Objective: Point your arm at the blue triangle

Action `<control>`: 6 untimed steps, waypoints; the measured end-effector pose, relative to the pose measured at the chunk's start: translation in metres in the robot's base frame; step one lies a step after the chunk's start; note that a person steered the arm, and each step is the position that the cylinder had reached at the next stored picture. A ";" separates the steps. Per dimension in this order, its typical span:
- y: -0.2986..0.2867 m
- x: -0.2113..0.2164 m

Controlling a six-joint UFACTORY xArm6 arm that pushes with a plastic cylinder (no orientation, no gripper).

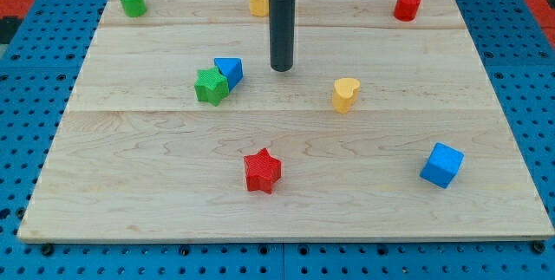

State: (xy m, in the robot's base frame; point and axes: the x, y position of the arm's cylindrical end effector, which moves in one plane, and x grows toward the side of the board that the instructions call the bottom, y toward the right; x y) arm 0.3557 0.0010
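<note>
Camera view, my tip: my tip (281, 69) rests on the counter (156, 141), upper middle of the view, just to the view's right of the blue triangle (230, 71), with a small gap between them.
Hand: the arm carries no hand, only the rod, so there is nothing to be apart or together.
Task's thing: the blue triangle sits touching the green star (211, 86) at its lower left.
Step in hand: I judge a short slide toward the view's left closes the gap; stopping just short avoids shoving the pair.
Open room: bare wood lies between tip and triangle.
Neighbours: the yellow block (258, 1) near the top edge, the yellow heart (345, 94), the red star (262, 171), the blue cube (441, 165), the red block (407, 5) and the green block (132, 1) all stand well apart from that path.
</note>
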 end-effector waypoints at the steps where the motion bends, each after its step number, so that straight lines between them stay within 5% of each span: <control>1: -0.010 -0.026; 3: -0.110 -0.042; 6: -0.098 0.007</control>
